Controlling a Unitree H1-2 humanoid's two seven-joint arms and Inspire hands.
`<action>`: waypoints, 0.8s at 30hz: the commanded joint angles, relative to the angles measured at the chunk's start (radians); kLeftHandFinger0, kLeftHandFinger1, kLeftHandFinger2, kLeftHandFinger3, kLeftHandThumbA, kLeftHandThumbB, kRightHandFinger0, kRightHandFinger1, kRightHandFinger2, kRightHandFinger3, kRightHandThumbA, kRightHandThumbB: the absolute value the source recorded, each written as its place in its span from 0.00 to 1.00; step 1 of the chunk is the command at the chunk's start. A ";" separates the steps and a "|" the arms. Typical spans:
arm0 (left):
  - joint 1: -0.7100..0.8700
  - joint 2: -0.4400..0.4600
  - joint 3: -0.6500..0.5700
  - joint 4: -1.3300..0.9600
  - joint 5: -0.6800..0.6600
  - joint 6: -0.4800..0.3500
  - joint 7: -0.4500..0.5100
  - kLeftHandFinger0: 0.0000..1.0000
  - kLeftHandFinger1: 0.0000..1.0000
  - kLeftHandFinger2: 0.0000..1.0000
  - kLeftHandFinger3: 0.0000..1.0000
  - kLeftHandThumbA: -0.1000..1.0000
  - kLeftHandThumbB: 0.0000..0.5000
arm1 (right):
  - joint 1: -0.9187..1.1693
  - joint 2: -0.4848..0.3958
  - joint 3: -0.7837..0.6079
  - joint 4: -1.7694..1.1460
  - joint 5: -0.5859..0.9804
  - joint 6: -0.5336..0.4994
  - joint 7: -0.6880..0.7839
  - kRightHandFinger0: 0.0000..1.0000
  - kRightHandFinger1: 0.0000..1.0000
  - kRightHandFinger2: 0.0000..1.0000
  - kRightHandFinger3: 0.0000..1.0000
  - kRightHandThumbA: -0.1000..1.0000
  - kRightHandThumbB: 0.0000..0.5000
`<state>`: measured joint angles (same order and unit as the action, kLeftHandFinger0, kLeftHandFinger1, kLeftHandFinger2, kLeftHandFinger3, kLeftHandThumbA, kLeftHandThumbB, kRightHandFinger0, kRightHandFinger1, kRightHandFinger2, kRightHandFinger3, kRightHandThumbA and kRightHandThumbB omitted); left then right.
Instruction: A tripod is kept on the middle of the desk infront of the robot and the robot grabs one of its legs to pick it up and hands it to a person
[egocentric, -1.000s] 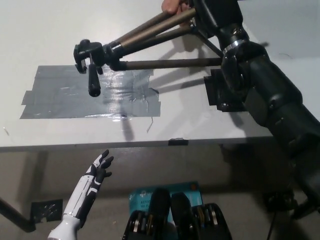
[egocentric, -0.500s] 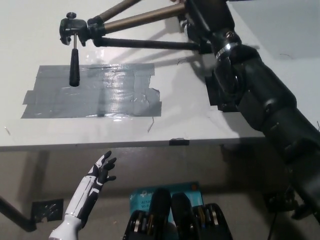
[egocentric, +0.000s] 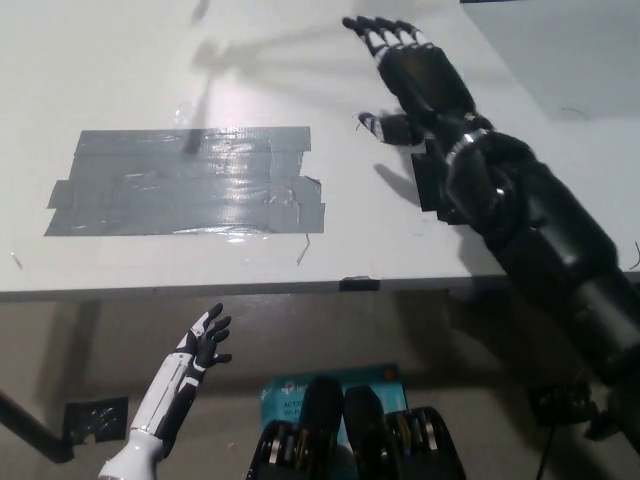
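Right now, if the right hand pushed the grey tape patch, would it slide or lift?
Probably won't slide: the grey tape patch lies flat on the desk, strips seemingly stuck down. Its glossy, wrinkled face suggests thin, floppy film, likely slick to touch. The ragged right edge might peel if the open right hand caught it. The left hand is held just in front of the desk.

right arm (egocentric: 560, 260) cut off at right edge; left forearm (egocentric: 152, 415) cut at bottom edge.

The tripod's shadow (egocentric: 275, 45) is falling blurred across the far part of the white desk (egocentric: 100, 270), its long streaks running left to right and one thin streak slanting down toward the desk's middle.
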<state>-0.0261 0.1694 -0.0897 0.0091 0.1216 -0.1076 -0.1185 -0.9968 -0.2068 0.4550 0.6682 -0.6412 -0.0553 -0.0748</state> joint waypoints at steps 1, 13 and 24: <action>-0.015 0.022 0.003 -0.018 0.014 -0.048 0.000 0.88 1.00 1.00 1.00 1.00 0.22 | 0.015 -0.376 -0.198 -1.112 0.914 0.434 0.589 1.00 1.00 1.00 1.00 0.90 1.00; 0.038 0.018 0.013 0.009 0.006 -0.059 0.013 0.94 1.00 1.00 1.00 1.00 0.25 | 0.731 -0.494 -0.283 -1.401 1.203 0.054 0.173 1.00 1.00 1.00 1.00 0.81 0.85; 0.109 0.001 0.007 0.055 0.012 -0.115 0.034 0.94 1.00 1.00 1.00 1.00 0.24 | 1.017 0.005 -0.237 -0.972 1.134 -0.004 0.142 1.00 1.00 1.00 1.00 0.90 0.41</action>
<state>0.0006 0.1690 -0.0899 0.0408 0.1216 -0.1058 -0.1182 -0.2472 -0.4150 0.3732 0.0229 -0.2050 0.0105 0.0423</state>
